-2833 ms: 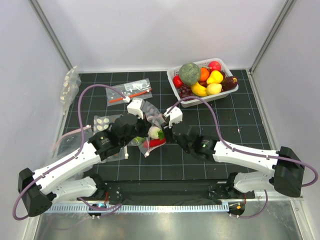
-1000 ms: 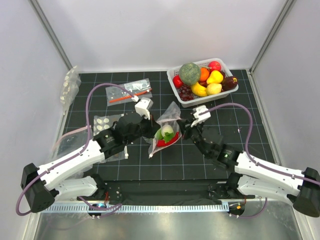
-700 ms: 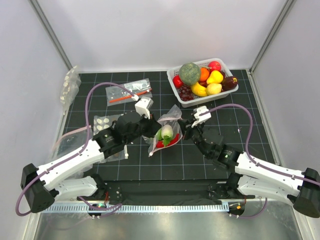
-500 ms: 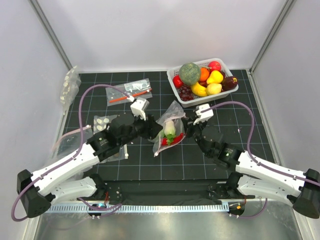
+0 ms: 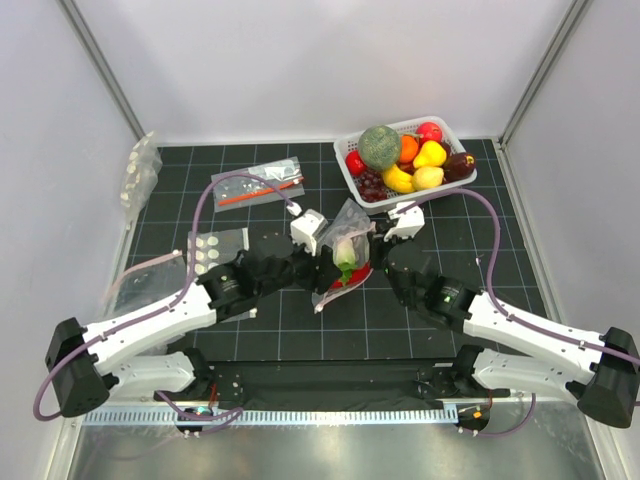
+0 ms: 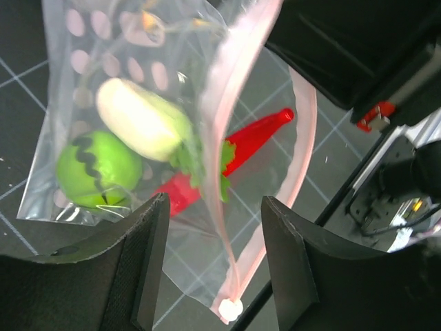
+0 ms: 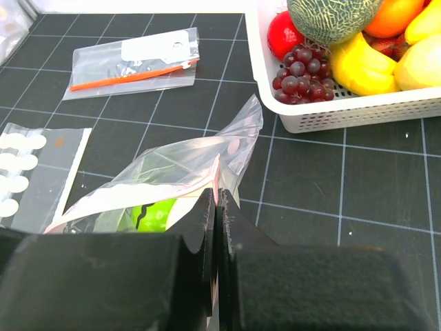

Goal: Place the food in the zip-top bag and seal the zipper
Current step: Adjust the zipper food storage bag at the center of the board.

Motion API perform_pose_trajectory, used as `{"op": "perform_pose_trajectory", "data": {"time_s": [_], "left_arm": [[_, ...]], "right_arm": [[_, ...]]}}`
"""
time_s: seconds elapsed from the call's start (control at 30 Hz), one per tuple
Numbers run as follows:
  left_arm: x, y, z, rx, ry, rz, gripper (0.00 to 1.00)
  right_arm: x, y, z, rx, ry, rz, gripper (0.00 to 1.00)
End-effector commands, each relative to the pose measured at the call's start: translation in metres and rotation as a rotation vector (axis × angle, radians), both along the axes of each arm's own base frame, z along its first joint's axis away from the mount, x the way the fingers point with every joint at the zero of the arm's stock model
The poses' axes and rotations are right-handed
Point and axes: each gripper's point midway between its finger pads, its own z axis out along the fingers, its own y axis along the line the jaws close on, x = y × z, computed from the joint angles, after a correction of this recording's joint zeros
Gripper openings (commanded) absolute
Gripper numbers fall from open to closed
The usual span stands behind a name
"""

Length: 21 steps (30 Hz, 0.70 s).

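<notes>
The zip-top bag (image 5: 347, 250) is lifted off the mat between my two arms. Inside it lie a green round fruit (image 6: 96, 169), a whitish piece (image 6: 141, 117) and a red chili (image 6: 258, 134). In the left wrist view the zipper (image 6: 220, 138) shows two pink lips that stand apart and meet at a small white end (image 6: 229, 309). My left gripper (image 6: 213, 269) (image 5: 318, 262) is open, one finger on each side of that end, not touching it. My right gripper (image 7: 215, 196) (image 5: 372, 245) is shut on the pink edge (image 7: 207, 178) at the bag's other end.
A white basket (image 5: 420, 197) of toy fruit stands at the back right. A clear bag with an orange stick (image 5: 258, 185) lies at the back left, a dotted bag (image 5: 215, 245) beside my left arm, and a pile of bags (image 5: 140, 170) at the left wall.
My left gripper has opened, let go of the bag's edge and slid right and slightly to the front along the mouth. The bag has shifted back and to the right with the right gripper, which has shut on it.
</notes>
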Motion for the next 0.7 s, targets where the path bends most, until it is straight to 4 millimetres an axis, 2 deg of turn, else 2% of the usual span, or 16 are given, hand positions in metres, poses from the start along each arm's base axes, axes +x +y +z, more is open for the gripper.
{"op": "perform_pose_trajectory", "data": {"time_s": [0.0,0.03,0.07,0.1,0.17,0.2,0.3,0.37,0.5,0.53,0.6,0.63,0.67], "left_arm": [[-0.001,-0.015,0.027,-0.020,-0.077,-0.032,0.58],[0.000,-0.015,0.028,-0.011,-0.084,-0.022,0.57],[0.004,-0.013,0.019,0.027,-0.079,0.005,0.54],[0.005,-0.014,0.015,0.047,-0.076,0.008,0.40],[0.007,-0.017,0.012,0.080,-0.062,0.015,0.23],[0.008,-0.022,0.001,0.119,-0.050,0.019,0.12],[0.008,-0.028,-0.006,0.210,-0.060,0.039,0.00],[0.006,-0.027,-0.009,0.263,-0.078,0.054,0.00],[0.005,-0.020,0.002,0.294,-0.133,0.125,0.00],[0.008,-0.011,0.007,0.296,-0.144,0.173,0.00],[0.010,0.001,0.016,0.305,-0.172,0.237,0.00],[0.015,0.014,0.022,0.325,-0.200,0.298,0.00],[0.015,0.019,0.026,0.333,-0.211,0.317,0.00]], "right_arm": [[0.005,-0.003,0.021,0.079,-0.031,-0.049,0.02],[0.005,-0.003,0.020,0.080,-0.030,-0.049,0.02],[0.005,-0.003,0.020,0.080,-0.028,-0.051,0.02],[0.005,-0.005,0.021,0.081,-0.031,-0.065,0.02],[0.006,-0.010,0.020,0.081,-0.032,-0.090,0.01],[0.007,-0.013,0.020,0.088,-0.033,-0.109,0.01],[0.009,-0.031,0.018,0.106,-0.036,-0.225,0.01],[0.010,-0.042,0.018,0.109,-0.045,-0.285,0.01],[0.012,-0.040,0.017,0.109,-0.041,-0.288,0.01],[0.012,-0.038,0.016,0.101,-0.038,-0.283,0.01],[0.013,-0.030,0.012,0.096,-0.027,-0.250,0.01],[0.015,-0.024,0.006,0.074,-0.018,-0.224,0.01],[0.015,-0.008,0.004,0.101,-0.001,-0.146,0.01]]}}
